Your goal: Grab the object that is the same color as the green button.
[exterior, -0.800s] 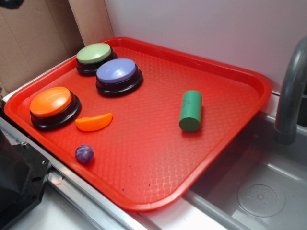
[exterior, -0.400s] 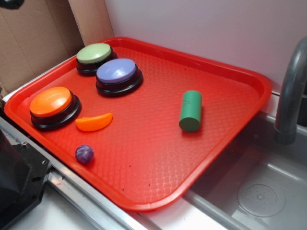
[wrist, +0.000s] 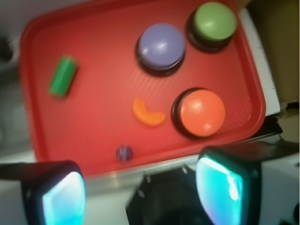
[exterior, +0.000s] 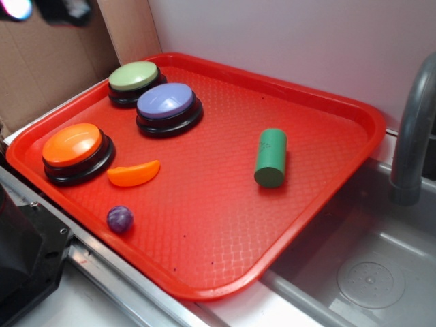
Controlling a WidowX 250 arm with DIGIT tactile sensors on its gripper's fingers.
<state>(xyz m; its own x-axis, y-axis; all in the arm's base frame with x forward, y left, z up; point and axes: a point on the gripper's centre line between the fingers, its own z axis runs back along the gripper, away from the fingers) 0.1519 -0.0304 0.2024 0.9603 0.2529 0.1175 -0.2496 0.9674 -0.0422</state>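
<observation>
Red tray (exterior: 327,109), textured floor, resting partly over a metal sink (exterior: 368,272) with a grey faucet (exterior: 412,136) at its right. On the tray, 3 domed buttons with black bases: orange button (exterior: 71,144) near the left rim, lavender button (exterior: 165,101) behind it, green button (exterior: 133,75) at the far corner, touching or just beside the lavender one. Dark-green cylinder (exterior: 270,157) lying on its side toward the right of the tray, well apart from the buttons and from all else. Orange crescent piece (exterior: 133,174) just right of the orange button; small purple ball (exterior: 119,219) near the front rim. Gripper (wrist: 140,190): in the wrist view, 2 fingers (wrist: 225,187) spread wide, nothing between them, above the tray's front edge, far from the cylinder (wrist: 63,76).
</observation>
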